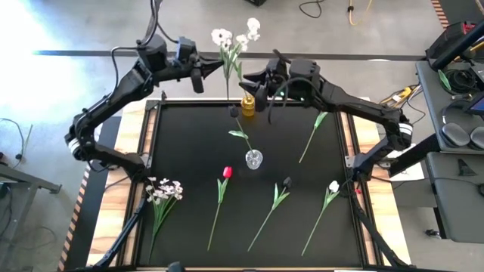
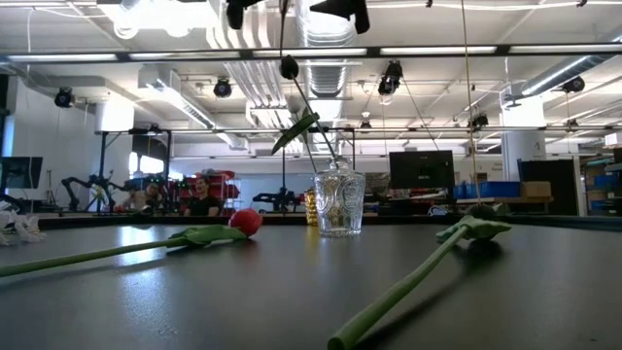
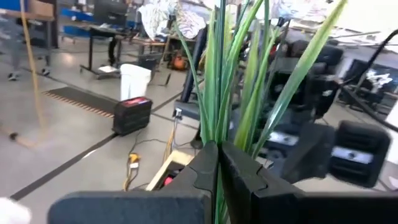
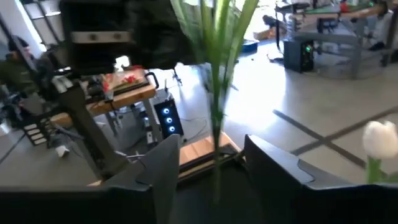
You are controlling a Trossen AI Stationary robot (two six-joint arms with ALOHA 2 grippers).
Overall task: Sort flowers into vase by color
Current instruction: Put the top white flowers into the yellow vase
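left gripper (image 1: 198,75) clenched on white blossom spray (image 1: 229,41) | right gripper (image 1: 261,89) released beside stem, steadying | amber vase (image 1: 248,104) below, far edge

White spray (image 1: 236,38) held upright over vases; five flowers (image 1: 221,193) lie flat.

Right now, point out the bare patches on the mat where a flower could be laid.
Free: the mat's left half, between the left edge and the glass vase, above the white spray. Also right of the green stem. Crowded: the front row from the red tulip to the white tulip, and around the yellow vase.
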